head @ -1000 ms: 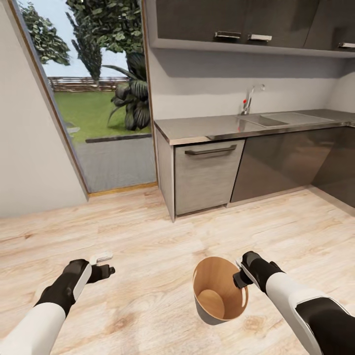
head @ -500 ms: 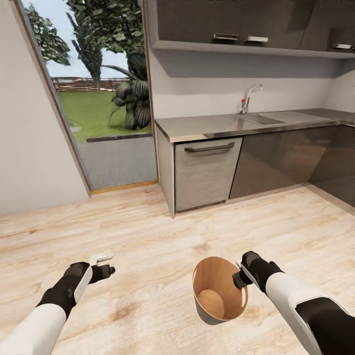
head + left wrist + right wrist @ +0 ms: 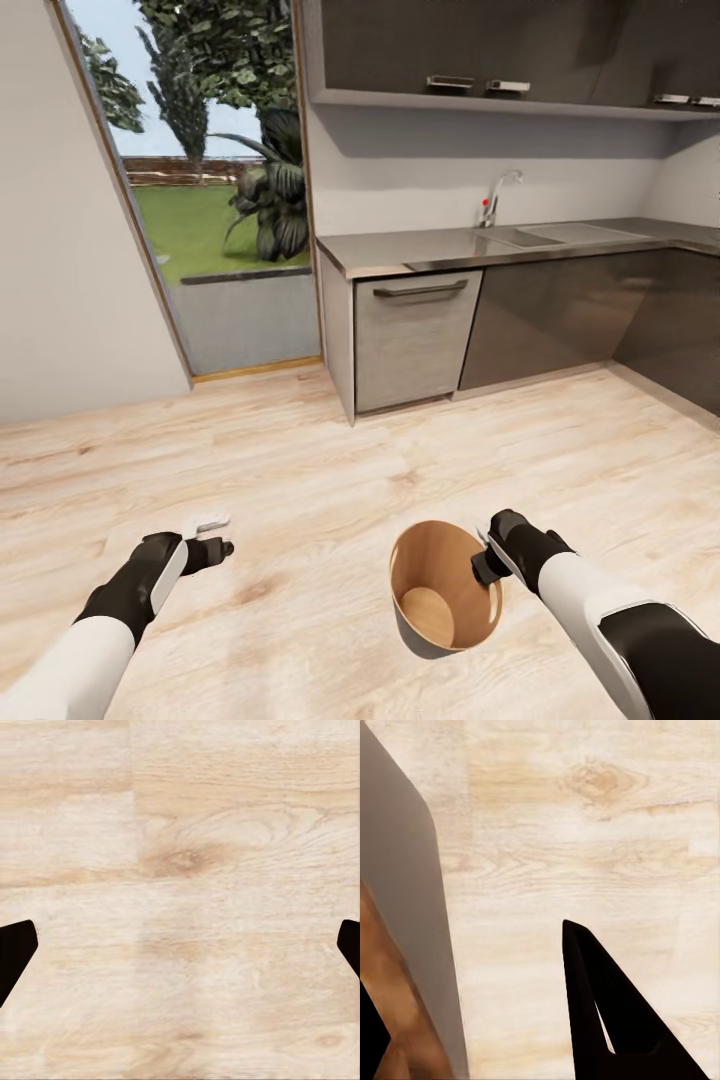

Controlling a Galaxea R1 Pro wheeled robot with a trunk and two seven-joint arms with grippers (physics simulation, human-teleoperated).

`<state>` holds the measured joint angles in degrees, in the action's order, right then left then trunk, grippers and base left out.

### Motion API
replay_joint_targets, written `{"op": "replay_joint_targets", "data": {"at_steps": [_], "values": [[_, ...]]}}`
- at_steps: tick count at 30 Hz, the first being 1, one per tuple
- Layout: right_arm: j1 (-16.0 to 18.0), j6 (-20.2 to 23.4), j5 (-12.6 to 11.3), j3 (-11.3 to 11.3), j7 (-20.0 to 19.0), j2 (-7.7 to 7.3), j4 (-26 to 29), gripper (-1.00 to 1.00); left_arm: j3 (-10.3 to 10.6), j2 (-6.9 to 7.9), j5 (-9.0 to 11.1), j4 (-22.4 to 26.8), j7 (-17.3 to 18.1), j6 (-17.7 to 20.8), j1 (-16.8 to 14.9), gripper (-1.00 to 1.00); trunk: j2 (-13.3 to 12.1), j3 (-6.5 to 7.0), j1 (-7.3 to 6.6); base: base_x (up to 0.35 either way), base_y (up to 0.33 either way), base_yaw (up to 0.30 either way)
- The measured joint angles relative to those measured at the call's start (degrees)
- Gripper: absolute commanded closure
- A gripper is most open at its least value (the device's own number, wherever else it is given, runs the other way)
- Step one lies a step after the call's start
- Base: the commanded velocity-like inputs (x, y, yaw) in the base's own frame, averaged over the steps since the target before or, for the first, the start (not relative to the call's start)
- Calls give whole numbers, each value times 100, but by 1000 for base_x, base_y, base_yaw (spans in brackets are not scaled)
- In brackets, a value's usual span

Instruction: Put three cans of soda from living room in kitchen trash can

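The trash can (image 3: 440, 560), light grey outside and wood-brown inside, hangs tilted just above the light wood floor at my lower right. My right gripper (image 3: 484, 562) is shut on its rim. In the right wrist view the grey wall of the trash can (image 3: 405, 907) runs between the two dark fingers (image 3: 607, 1020). Only bare brown wood shows at the bin's bottom. My left gripper (image 3: 212, 536) hovers open over the floor at lower left, with nothing between its fingertips (image 3: 15, 952). The soda cans are out of view.
Ahead stands a steel kitchen counter (image 3: 430, 250) with a sink and tap (image 3: 495, 200), a steel-fronted drawer unit (image 3: 415, 340) and dark cabinets (image 3: 560, 320). A glass door (image 3: 220, 200) opens onto a garden at the left, next to a white wall (image 3: 70, 280).
The whole picture has shifted a little, so the camera has moved. Both arms and the held bin keep the same pose in front of me.
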<state>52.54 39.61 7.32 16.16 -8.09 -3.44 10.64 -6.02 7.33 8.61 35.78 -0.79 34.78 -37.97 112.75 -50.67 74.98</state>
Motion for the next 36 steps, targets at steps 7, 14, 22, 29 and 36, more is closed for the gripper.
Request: {"op": "replay_joint_targets", "data": {"at_steps": [7, 14, 22, 29, 36], "values": [[0, 0, -3, 6, -5, 8, -1, 100, 4, -3, 0, -1, 0, -5, 0, -100, 0, 0, 0, -318, 0, 0], [0, 0, -7, 12, -5, 12, -2, 100, 5, -4, 0, 0, 8, -6, 0, -100, 0, 0, 0, -102, 0, 0], [-1, -1, 5, 24, -9, 38, -2, 100, 5, -4, 0, -26, 20, -117, 0, -100, 0, 0, 0, -8, 0, 0], [0, 0, 2, 10, -7, 92, -2, 100, 5, -4, 0, -139, 25, -196, 0, -100, 0, -1, 0, 0, 0, 1], [0, -1, 10, 13, -7, 127, -9, 100, 5, -4, 1, -164, 26, -207, 0, -100, 0, -17, 0, 0, 0, 129]]}}
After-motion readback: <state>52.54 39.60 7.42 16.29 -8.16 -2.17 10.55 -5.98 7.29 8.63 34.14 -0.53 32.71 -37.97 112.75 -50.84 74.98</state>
